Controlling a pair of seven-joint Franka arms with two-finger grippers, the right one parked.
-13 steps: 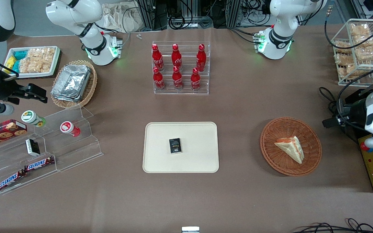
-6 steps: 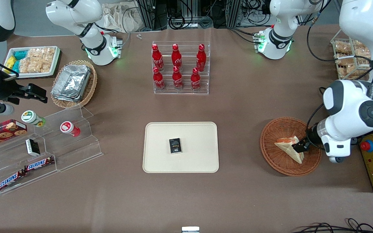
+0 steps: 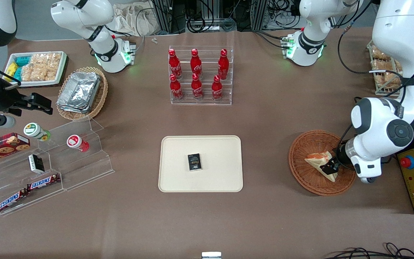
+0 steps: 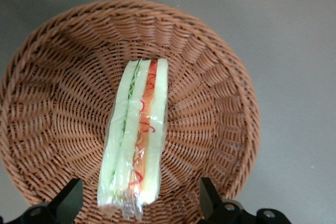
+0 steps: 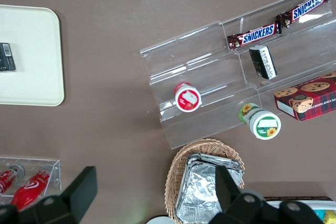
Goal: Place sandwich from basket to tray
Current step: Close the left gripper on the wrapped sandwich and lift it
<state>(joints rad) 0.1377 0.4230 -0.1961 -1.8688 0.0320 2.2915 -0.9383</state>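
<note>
Gripper (image 3: pixel 329 166) hangs low over the sandwich (image 3: pixel 320 163), fingers (image 4: pixel 70 199) spread wide either side of the wedge's near end, not touching it. Sandwich lies in the wicker basket (image 3: pixel 302 168), slightly toward 3 o'clock of its centre in the front view. Vs 0.5 s ago: gripper has slid a bit further over the wedge; sandwich hasn't moved. Tray (image 3: pixel 178 180) sits well apart toward the parked arm's end, w/ a small black packet (image 3: pixel 194 161) on it. Fingertips show at the bottom of the wrist view.

From the wrist we see only the tips of the gripper (image 4: pixel 139 203) fingers (image 4: pixel 71 195), cut by the frame edge. In front, it covers part of the sandwich (image 3: pixel 318 161).
</note>
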